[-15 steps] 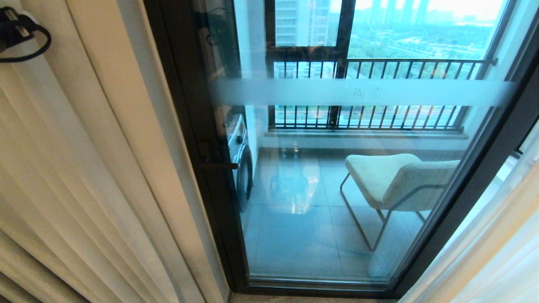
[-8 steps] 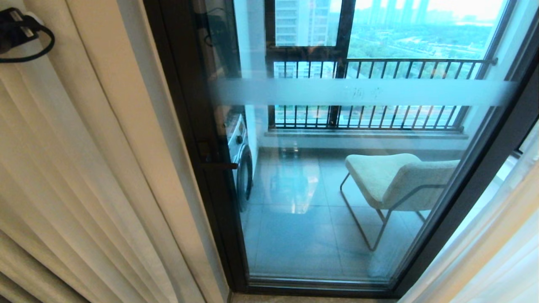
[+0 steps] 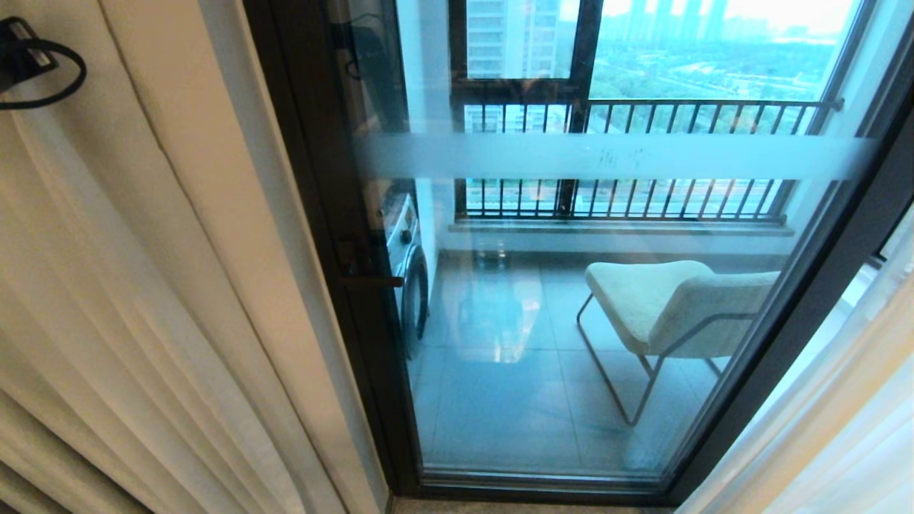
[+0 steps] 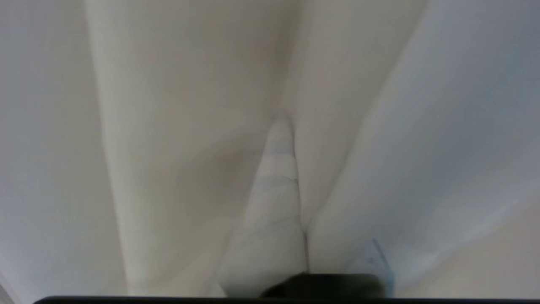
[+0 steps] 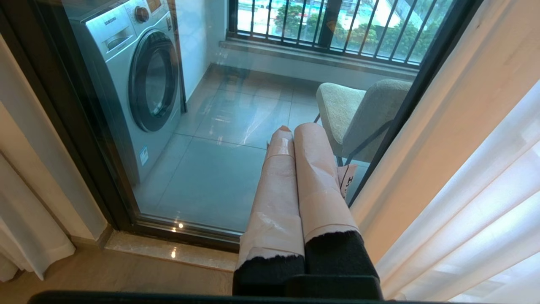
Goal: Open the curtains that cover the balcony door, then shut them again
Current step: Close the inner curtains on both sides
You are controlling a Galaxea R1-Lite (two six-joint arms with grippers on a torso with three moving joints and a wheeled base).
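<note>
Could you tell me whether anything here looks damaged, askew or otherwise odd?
Only a small thing: the tape wrapped round the right tool's fingers is torn and ragged at its lower edge, baring black padding. The curtains, balcony door, chair and washing machine look orderly.

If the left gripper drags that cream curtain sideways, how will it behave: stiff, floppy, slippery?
Probably floppy: the cream curtain hangs in soft pleats, so it should bunch rather than slide as a sheet. It looks smooth, so a fold could slip from the left gripper, shut on it. Likely fairly heavy, being long and opaque.
</note>
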